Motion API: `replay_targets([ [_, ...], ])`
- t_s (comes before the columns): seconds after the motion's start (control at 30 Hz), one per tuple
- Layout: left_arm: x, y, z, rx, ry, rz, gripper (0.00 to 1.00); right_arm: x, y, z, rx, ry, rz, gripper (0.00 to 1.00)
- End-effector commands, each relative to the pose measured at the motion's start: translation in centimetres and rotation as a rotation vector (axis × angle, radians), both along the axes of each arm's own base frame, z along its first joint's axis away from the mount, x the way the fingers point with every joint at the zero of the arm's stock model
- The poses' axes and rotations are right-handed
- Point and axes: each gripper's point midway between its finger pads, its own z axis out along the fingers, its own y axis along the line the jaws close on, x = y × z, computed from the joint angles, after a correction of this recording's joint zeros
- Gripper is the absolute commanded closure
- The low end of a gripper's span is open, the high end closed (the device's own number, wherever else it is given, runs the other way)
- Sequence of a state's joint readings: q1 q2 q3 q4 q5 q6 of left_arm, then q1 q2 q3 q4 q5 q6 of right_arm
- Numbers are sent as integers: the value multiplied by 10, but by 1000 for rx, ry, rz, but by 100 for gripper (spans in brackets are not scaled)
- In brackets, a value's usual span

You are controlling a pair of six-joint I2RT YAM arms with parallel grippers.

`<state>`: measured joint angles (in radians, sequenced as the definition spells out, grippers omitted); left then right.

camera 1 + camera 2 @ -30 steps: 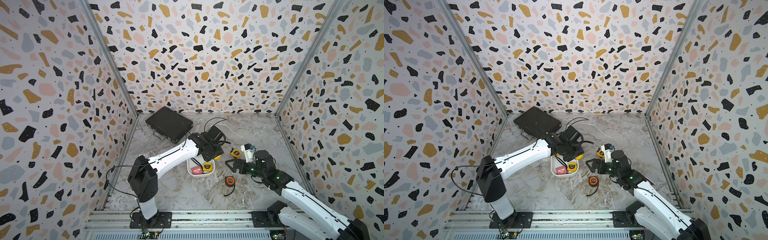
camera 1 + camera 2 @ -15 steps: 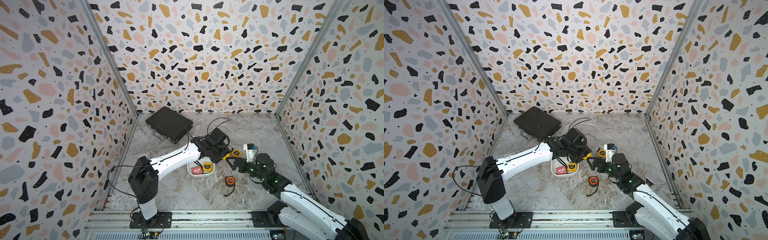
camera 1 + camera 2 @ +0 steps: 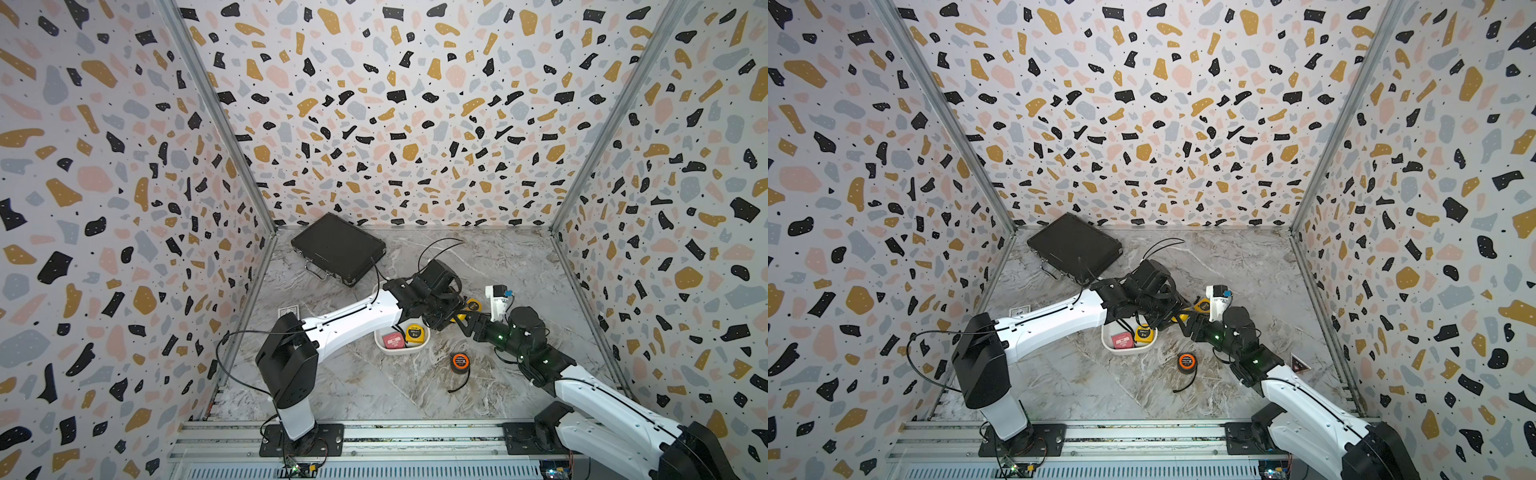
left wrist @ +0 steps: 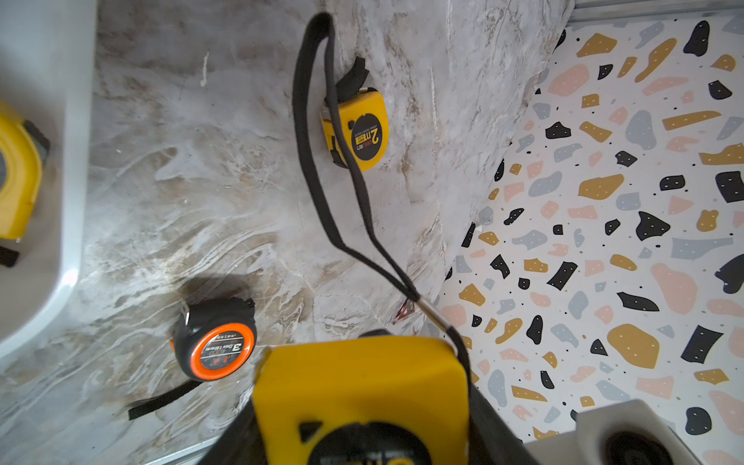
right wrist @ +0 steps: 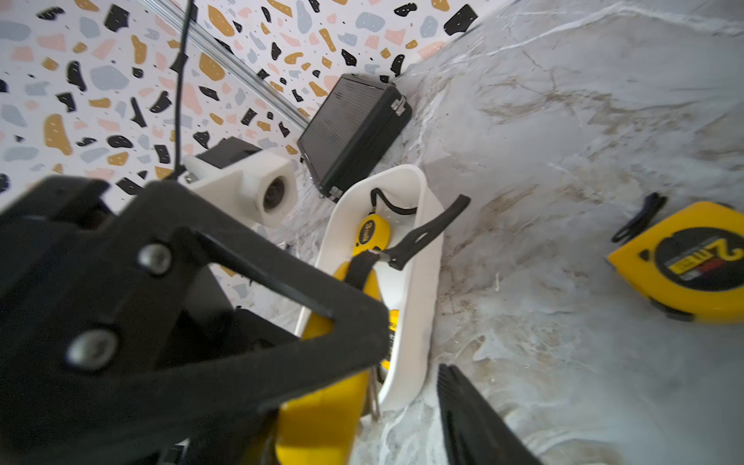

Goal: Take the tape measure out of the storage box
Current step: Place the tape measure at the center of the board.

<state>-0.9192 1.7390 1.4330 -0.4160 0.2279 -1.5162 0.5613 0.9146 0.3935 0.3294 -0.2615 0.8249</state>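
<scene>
Tape measure [image 4: 362,386], yellow, hung above the table [image 3: 374,386] in the clenched left hand [image 3: 446,316], outside the box [image 3: 399,351] and just off its right side in both top views. Its black strap [image 4: 298,100] trailed out in a long loop in the left wrist view. The right hand [image 3: 468,323] faced it from the opposite side, nose to nose with the left. Its jaws stood apart around the same tape measure, and the right wrist view showed a gap between the yellow casing and one finger [image 5: 475,418], so that hand was not clamped on it. The white box lay on the table, partly under the left arm, with its near end in sight. It held a 3 m tape [image 3: 417,333], yellow, beside a pink tape [image 3: 392,340], and the right wrist view showed a small tape [image 5: 372,233], also yellow, at its far end. Two more lay loose on the marbled table: a 2 m tape [image 4: 364,131], yellow, just behind the two hands, and an orange tape [image 4: 217,342], black-cased, in front of them near the box's corner. A black case [image 3: 338,249] lay shut in the back left corner, well apart from the hands.
</scene>
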Motion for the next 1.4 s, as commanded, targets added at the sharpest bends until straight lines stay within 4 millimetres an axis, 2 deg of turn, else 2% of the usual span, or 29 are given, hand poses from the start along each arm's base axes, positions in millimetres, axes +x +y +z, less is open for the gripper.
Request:
replay_targets([
  [0.0, -4, -9, 26, -93, -30, -19, 100, 3, 3, 10, 28, -31, -4, 52],
  [0.2, -5, -9, 26, -101, -31, -25, 100, 3, 1, 9, 30, -19, -16, 76],
  [0.23, -5, -9, 26, -101, -36, -25, 90, 2, 0, 8, 28, -15, -17, 78],
  [0.33, -4, -7, 27, -96, -61, -28, 48, 1, -2, 4, 20, 3, -25, 82],
  [0.43, -1, -2, 28, -63, -95, -33, 17, -2, -6, -3, 5, 32, -32, 83],
  [0.5, 1, 5, 29, -19, -114, -43, 1, -4, -10, -9, 4, 56, -37, 82],
  [0.67, 4, 24, 28, 92, -160, -69, 0, -10, -26, -37, -9, 175, -59, 82],
  [0.87, 4, 61, 20, 278, -226, -135, 0, -12, -51, -66, -3, 306, -107, 82],
  [1.1, 2, 96, 5, 348, -223, -134, 0, -20, -71, -106, 6, 477, -151, 83],
  [1.37, 1, 124, -10, 435, -230, -134, 0, -28, -77, -125, -21, 573, -153, 80],
])
